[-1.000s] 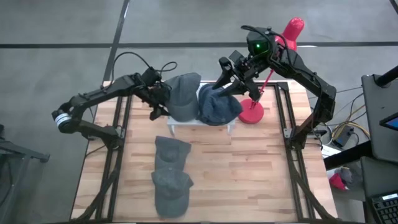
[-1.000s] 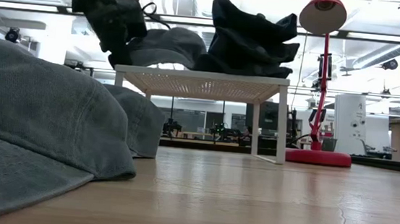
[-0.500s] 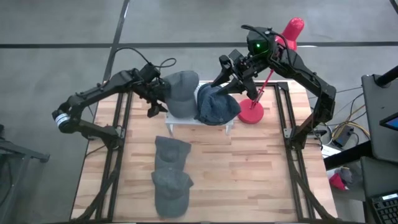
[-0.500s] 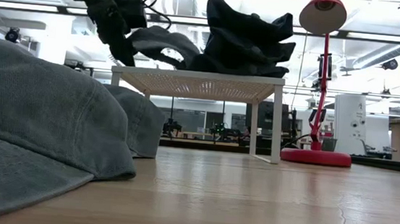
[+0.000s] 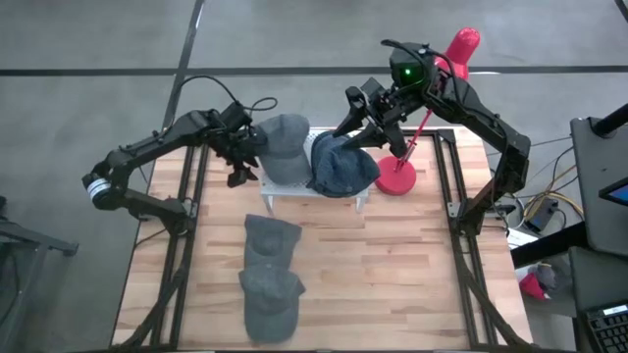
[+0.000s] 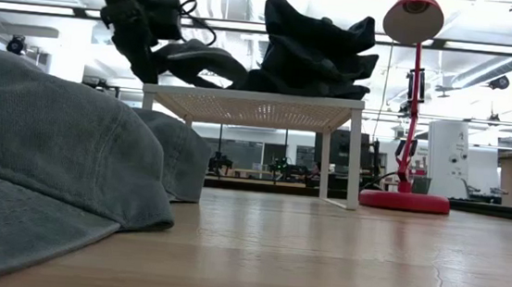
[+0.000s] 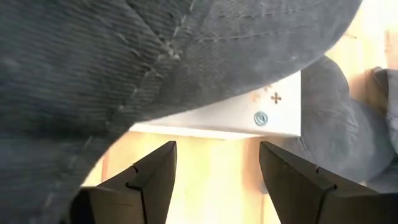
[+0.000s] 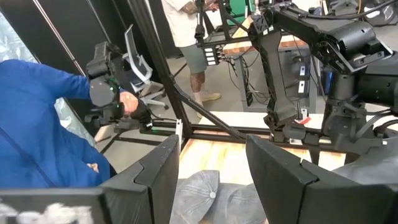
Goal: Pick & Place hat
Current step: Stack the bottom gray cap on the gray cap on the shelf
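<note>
On the white stand (image 5: 316, 192) two grey hats rest; left gripper (image 5: 243, 165) hovers open beside one hat (image 5: 284, 147), empty (seemingly just placed); right gripper (image 5: 361, 126) gapes above the other hat (image 5: 341, 167).

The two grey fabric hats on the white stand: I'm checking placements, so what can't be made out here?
- Light grey hat: in the left wrist view its cloth runs out of the picture, cutting off part of its outline.
- Dark grey hat: in the high view the right gripper hides its far edge.
- White stand: the hats hide its top from above.
</note>
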Tool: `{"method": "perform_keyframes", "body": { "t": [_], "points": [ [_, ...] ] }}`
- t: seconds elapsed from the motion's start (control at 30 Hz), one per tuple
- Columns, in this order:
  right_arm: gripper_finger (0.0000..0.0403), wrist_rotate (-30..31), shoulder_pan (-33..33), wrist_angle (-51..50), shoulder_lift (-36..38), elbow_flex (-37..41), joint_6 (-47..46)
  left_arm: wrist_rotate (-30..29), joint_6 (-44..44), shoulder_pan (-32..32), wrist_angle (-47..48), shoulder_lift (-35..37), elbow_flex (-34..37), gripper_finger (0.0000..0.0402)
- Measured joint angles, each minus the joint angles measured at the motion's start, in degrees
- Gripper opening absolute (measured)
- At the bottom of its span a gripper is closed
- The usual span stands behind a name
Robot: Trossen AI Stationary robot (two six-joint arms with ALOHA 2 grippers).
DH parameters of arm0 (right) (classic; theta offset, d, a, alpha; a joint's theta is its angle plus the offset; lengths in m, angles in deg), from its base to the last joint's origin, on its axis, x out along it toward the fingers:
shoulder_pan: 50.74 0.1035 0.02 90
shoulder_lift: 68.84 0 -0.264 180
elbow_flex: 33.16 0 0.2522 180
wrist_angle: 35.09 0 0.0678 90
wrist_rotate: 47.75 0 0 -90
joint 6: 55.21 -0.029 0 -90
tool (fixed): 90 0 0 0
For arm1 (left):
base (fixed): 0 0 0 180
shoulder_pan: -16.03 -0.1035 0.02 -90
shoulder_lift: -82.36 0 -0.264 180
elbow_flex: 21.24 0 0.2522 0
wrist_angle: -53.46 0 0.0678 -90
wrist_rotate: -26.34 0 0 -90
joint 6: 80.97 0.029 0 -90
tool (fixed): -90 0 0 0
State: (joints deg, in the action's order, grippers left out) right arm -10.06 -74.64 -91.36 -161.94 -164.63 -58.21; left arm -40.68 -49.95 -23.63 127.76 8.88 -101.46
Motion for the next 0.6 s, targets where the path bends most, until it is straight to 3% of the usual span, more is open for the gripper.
{"method": "perform_keyframes", "body": {
  "t": [0.6],
  "points": [
    [0.0183, 0.0, 0.0, 0.0, 0.0, 0.0, 0.7, -2.7, 2.8, 0.0, 5.6, 0.2, 0.0, 0.023]
  ]
}}
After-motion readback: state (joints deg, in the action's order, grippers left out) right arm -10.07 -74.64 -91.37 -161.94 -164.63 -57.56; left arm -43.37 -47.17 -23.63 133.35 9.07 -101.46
